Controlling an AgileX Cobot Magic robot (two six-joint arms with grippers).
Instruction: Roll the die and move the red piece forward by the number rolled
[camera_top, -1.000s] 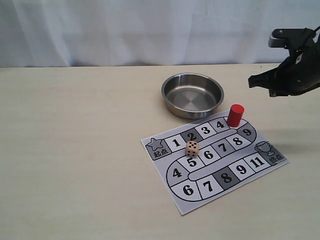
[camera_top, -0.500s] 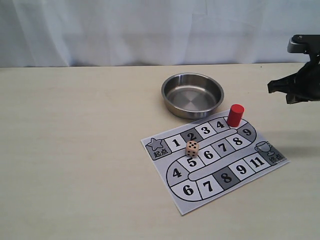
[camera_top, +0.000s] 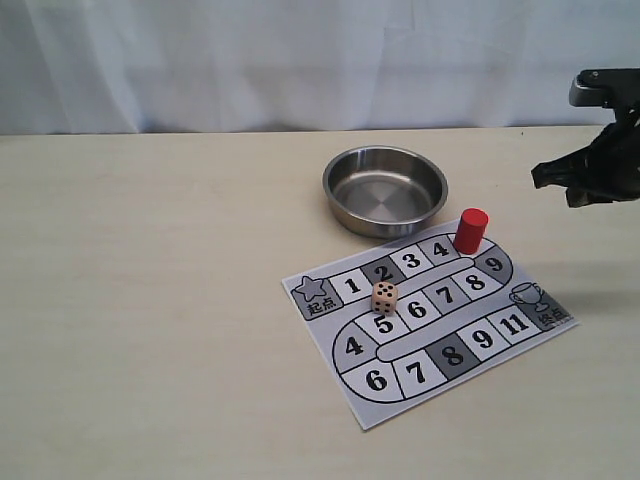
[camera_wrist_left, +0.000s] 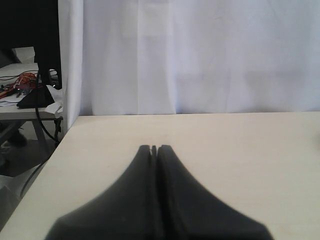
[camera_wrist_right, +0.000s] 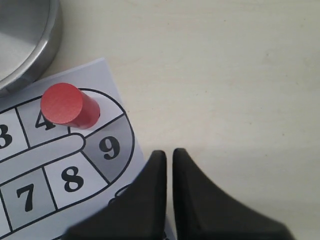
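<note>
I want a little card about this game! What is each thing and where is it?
die: on the board, between the 2 and the 5
red piece: standing up beside the 4
board: paper, flat on the table
bowl: shiny metal, empty, next to the board
right tool: shut, holding nothing, above the board's edge near the 9
left tool: shut, holding nothing

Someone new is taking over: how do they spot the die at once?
Find the round steel bowl; the printed board sheet lies just nearer the camera. The die sits on that sheet between squares 2 and 5. It is a small tan cube with dark pips, unlike the taller red cylinder by square 4.
</note>
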